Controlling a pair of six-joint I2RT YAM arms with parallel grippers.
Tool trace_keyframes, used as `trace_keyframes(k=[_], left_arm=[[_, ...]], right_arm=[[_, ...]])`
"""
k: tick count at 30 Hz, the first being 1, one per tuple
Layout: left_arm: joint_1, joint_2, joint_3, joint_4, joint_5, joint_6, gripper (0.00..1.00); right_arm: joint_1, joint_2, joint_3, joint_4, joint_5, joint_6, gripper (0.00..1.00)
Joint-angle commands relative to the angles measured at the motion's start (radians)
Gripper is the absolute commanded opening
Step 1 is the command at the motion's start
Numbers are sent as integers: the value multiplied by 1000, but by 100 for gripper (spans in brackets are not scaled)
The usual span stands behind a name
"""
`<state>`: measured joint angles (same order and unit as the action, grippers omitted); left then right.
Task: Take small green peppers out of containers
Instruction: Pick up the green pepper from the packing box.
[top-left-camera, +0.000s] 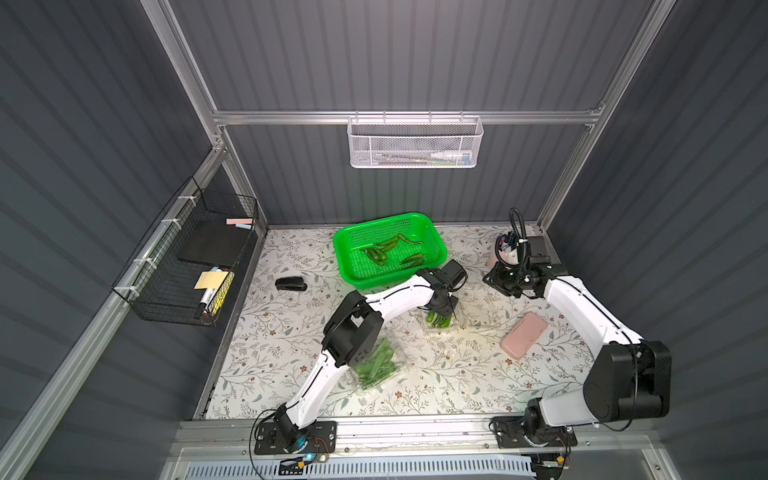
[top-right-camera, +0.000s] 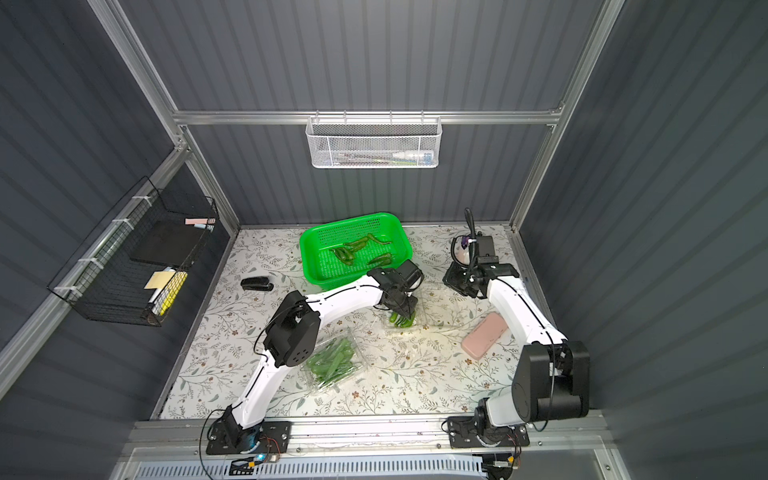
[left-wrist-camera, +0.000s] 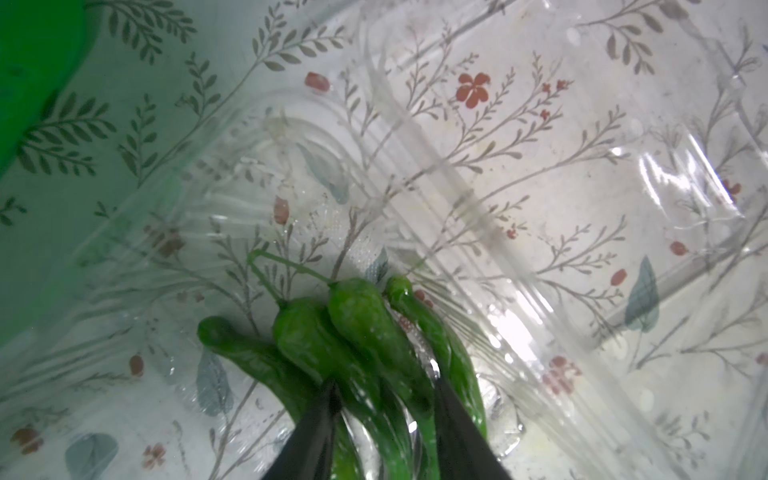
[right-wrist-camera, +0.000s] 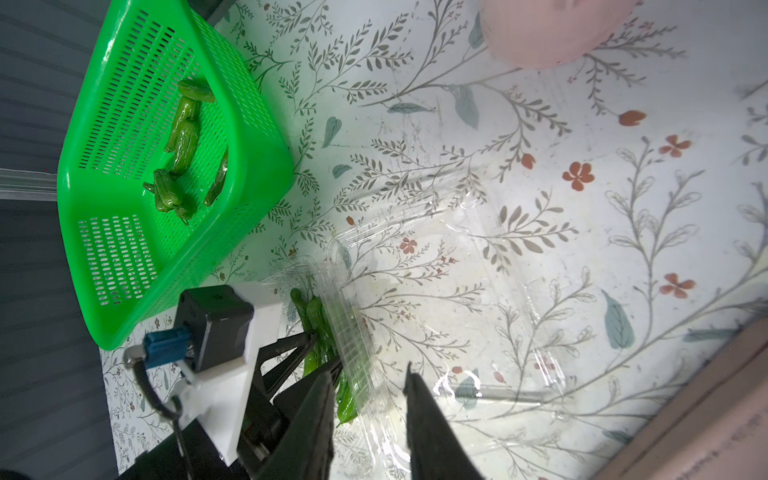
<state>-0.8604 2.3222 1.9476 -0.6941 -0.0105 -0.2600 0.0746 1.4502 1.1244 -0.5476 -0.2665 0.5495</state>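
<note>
As left tool (left-wrist-camera: 384, 378) clasps peppers (left-wrist-camera: 361, 320), right tool (right-wrist-camera: 370, 370) parted

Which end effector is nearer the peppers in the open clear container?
Left. The left end effector is down in the open container, closed around the peppers. The right end effector hangs open beside the pink cup, apart from the peppers.
</note>
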Motion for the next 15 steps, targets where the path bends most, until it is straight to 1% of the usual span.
trace_keyframes(k=[1,4,8,11,15], left_arm=[[5,40,-11,-39,28,-5,41],[5,60,-6,-50,23,-5,44],[4,73,8,-64,13,-8,53],[4,68,11,-70,7,-7,54],[4,64,10,-84,-12,-13,53]], right_arm=[[-1,14,20,-11,-10,-7,32],[-1,9,17,-11,-10,-6,32],[-1,9,18,-13,-9,-8,32],[-2,7,17,-13,-6,-9,32],[-1,9,17,-11,-13,-6,32]])
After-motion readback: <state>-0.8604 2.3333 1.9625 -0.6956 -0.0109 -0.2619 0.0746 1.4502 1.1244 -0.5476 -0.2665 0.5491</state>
